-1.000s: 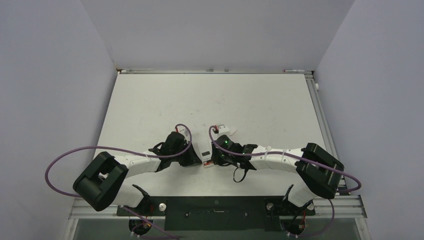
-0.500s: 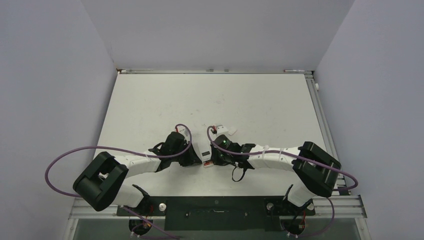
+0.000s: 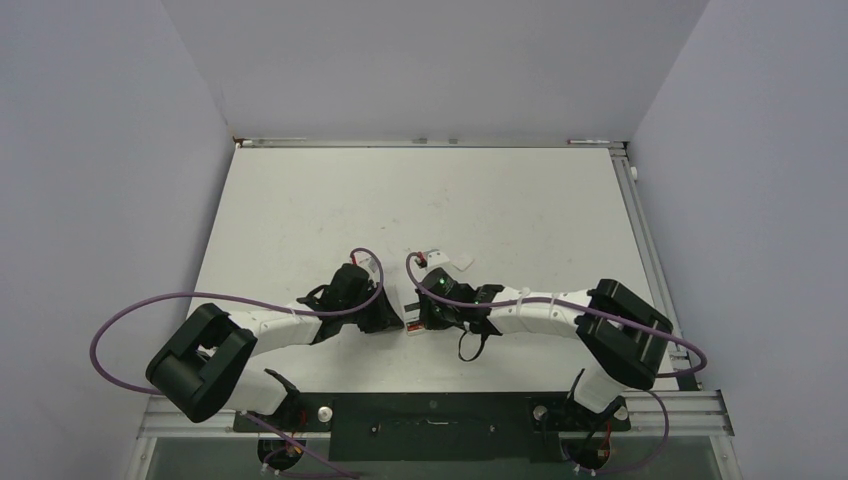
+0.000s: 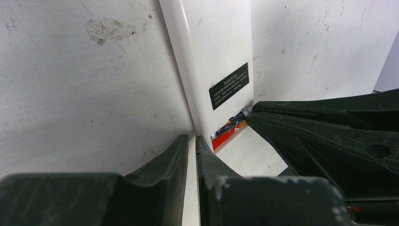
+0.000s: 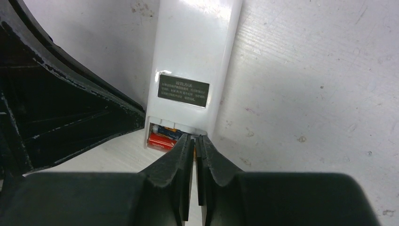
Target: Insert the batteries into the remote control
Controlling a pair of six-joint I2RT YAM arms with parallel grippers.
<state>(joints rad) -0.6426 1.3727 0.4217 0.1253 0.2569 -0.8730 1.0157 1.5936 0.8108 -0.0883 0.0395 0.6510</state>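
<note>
The remote control (image 5: 193,56) lies back-up on the table (image 3: 300,200), near-middle, with both batteries (image 5: 162,136) in its near-end recess. The left gripper (image 4: 192,143), pinched narrow and empty, likely braces its left edge. The right gripper (image 5: 194,141), equally narrow, noses at the recess, probably to seat them.

The far end of the remote control (image 5: 188,56) is cut off by the top edge in both wrist views. The batteries (image 5: 162,139) are partly covered by the right gripper (image 5: 194,149) (only red and dark slivers are seen). The print on the dark label (image 5: 183,89) is too small to be read. From above, only a red battery can be made out.
</note>
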